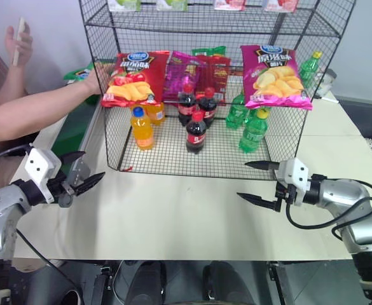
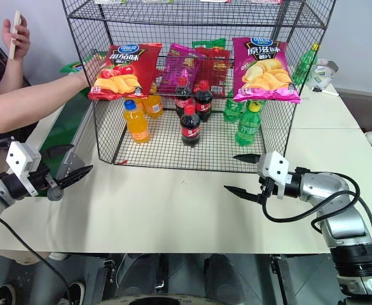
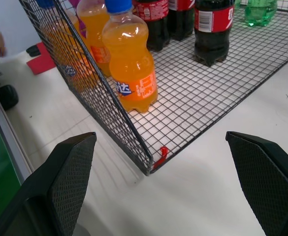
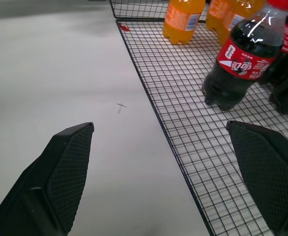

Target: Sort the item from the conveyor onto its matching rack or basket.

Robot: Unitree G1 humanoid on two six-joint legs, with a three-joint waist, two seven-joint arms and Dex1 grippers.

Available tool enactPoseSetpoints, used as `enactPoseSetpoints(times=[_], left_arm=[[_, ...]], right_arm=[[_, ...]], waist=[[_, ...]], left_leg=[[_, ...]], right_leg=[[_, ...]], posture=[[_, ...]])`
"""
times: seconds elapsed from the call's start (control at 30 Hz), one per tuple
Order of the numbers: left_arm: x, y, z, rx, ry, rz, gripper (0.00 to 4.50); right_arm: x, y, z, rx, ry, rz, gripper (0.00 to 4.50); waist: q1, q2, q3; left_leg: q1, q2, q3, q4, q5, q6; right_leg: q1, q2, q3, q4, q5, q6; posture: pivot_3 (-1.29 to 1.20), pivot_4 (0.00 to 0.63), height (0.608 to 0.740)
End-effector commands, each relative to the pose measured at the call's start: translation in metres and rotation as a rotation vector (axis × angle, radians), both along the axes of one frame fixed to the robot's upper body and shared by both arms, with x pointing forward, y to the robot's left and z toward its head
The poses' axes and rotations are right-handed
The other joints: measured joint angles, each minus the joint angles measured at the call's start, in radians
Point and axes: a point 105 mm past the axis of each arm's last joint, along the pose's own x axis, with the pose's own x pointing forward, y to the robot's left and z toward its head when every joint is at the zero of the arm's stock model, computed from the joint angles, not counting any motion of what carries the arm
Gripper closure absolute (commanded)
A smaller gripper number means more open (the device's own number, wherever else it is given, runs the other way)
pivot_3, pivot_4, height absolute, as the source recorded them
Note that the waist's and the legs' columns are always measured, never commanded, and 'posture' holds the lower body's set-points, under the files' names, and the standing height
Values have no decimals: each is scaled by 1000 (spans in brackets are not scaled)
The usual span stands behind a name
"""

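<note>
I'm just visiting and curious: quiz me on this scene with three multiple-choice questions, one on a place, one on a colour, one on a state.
1. Where on the rack is the magenta crisp bag?
A. its right end
B. its left end
C. beneath it

2. What colour is the bottle nearest the left gripper?
A. green
B. orange
C. black

3. How are the left gripper and the right gripper?
A. both open, empty
B. both shut
C. one holding a bag

Answers:
1 A: the red crisp bag takes the left end.
2 B: it stands at the near left corner.
3 A: fingers spread, nothing between them.
</note>
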Motion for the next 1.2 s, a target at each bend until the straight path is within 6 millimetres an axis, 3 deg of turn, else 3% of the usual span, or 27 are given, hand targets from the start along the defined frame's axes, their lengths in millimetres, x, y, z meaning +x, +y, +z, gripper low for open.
enactPoseSetpoints(times=[0.03,0.7,0.8,0.87,1.03,1.2], left_arm=[[-4,3,15,12,-49,-9,0],[-6,14,20,25,-108,66,0],[-8,16,20,31,-122,86,0],[-10,20,21,37,-141,113,0],[-20,33,22,88,-198,204,0],[-36,51,23,247,-256,298,0]], right_arm=[[2,1,8,6,-41,12,10],[9,7,9,20,-51,30,10],[5,11,13,102,41,56,10],[0,17,20,165,70,96,10],[-9,34,17,186,113,162,10],[-9,57,14,192,101,199,10]], waist=[[0,0,0],[-1,0,0],[-1,0,0],[-2,0,0],[-3,0,0],[-3,0,0]], left_leg=[[0,0,0,0,0,0],[0,0,0,0,0,0],[0,0,0,0,0,0],[0,0,0,0,0,0],[0,0,0,0,0,0],[0,0,0,0,0,0]], right_leg=[[0,0,0,0,0,0],[0,0,0,0,0,0],[0,0,0,0,0,0],[0,0,0,0,0,0],[0,-1,0,0,0,0],[0,-1,0,0,0,0]], posture=[[0,150,739],[0,150,739],[0,150,739],[0,150,739],[0,150,739],[0,150,739]])
